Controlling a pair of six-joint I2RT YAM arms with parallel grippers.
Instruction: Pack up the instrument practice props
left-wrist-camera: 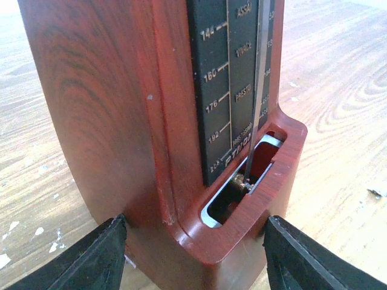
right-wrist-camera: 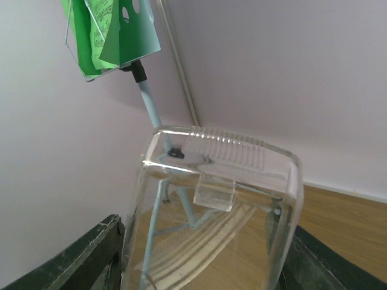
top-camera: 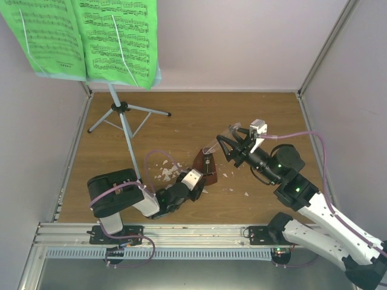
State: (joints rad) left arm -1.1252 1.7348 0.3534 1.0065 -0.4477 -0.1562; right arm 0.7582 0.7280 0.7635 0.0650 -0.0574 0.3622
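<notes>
Left wrist view: the left gripper (left-wrist-camera: 195, 258) is clenched on the metronome (left-wrist-camera: 121, 109), with one dark finger (left-wrist-camera: 78, 260) pressed against each side of its reddish-brown base.
Metronome face: a black tempo scale (left-wrist-camera: 227, 84) with pale markings faces the camera, and a thin metal pendulum rod (left-wrist-camera: 259, 78) runs down it into the slot at the foot.
Metronome place: near the middle of the wood-grain worktop (top-camera: 260, 115), just ahead of the left arm. Whether its base rests on the wood cannot be told.
Right wrist view: the right gripper (right-wrist-camera: 202, 266) is grasping a clear plastic cover (right-wrist-camera: 217, 199), which sits between its two fingers.
Cover: transparent, with a ribbed band along its top edge. In the top external view it sits just beyond the metronome, on the right arm's side.
Music stand (top-camera: 124, 130): pale blue, upright in the far left corner, with its grey tripod legs spread on the worktop, well apart from both grippers.
Sheet music (top-camera: 91, 36): bright green printed pages lying open on the stand's desk.
Crumbs (top-camera: 163, 172): white bits scattered on the worktop between the stand's pole and the metronome, with a few more to the metronome's right.
</notes>
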